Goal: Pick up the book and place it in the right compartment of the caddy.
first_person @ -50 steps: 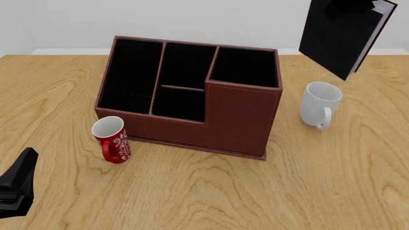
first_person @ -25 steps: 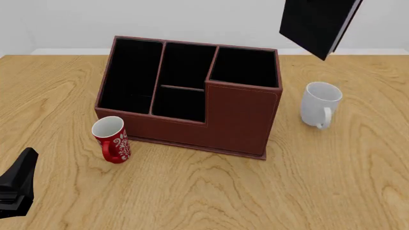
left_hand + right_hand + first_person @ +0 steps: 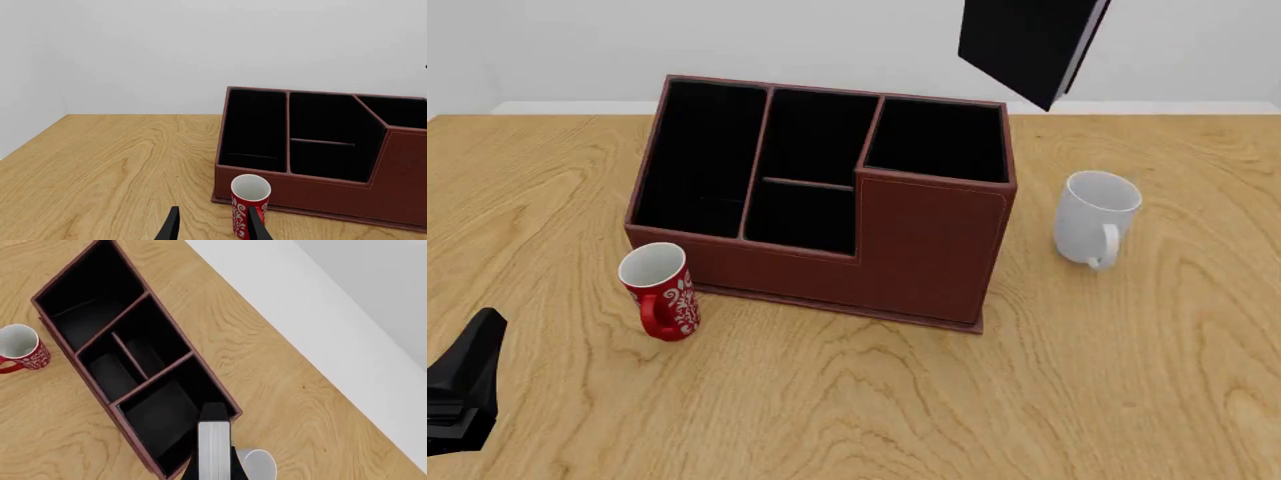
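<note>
The book moved left, apparently gripper-clamped, above the caddy's bare right compartment.

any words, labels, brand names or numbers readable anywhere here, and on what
No readable text in any view.
Red mug: white swirl ornament only, no letters.
White mug: plain.
Book: plain black cover, no title visible.
Caddy: plain reddish-brown front, no label or logo.
</note>
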`<state>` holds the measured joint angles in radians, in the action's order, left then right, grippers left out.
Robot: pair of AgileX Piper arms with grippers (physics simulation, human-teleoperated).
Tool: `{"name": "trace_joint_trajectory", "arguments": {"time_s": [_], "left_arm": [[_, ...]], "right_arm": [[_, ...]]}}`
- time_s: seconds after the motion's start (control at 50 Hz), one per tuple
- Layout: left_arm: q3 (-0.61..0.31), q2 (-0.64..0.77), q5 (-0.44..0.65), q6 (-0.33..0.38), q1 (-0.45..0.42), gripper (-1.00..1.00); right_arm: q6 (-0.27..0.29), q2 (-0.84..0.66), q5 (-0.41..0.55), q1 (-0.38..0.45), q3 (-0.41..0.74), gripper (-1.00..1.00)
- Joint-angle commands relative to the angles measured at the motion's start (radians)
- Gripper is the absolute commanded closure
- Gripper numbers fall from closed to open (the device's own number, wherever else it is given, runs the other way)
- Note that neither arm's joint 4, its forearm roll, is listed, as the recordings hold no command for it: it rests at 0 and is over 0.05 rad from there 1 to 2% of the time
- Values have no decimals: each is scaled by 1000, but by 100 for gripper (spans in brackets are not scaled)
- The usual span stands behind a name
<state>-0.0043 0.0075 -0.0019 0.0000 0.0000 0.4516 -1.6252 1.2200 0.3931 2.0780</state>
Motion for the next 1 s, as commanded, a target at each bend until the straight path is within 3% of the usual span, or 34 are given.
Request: {"name": "trace_joint_trajectory", "arguments": {"time_s": [0.02,0.12,0.44,0.46,0.48,0.54,0.56,0.58,0.62,1.0], "left_arm": [[0,0,0,0,0,-100],[0,0,0,0,0,-100],[0,0,0,0,0,-100],[0,0,0,0,0,-100],[0,0,0,0,0,-100],[0,0,0,0,0,-100],[0,0,0,0,0,-100],[0,0,0,0,0,-100],[0,0,0,0,0,-100],[0,0,0,0,0,-100]], "right_arm": [[-39,-30,0,39,50,100],[-57,-51,0,79,57,100],[-89,-114,0,100,111,100],[-122,-118,0,113,118,100],[-88,-124,0,102,113,100],[-118,-129,0,117,122,100],[-85,-138,0,98,120,100],[-128,-140,0,120,128,100],[-106,-147,0,105,128,100],[-115,-188,0,95,163,100]]}}
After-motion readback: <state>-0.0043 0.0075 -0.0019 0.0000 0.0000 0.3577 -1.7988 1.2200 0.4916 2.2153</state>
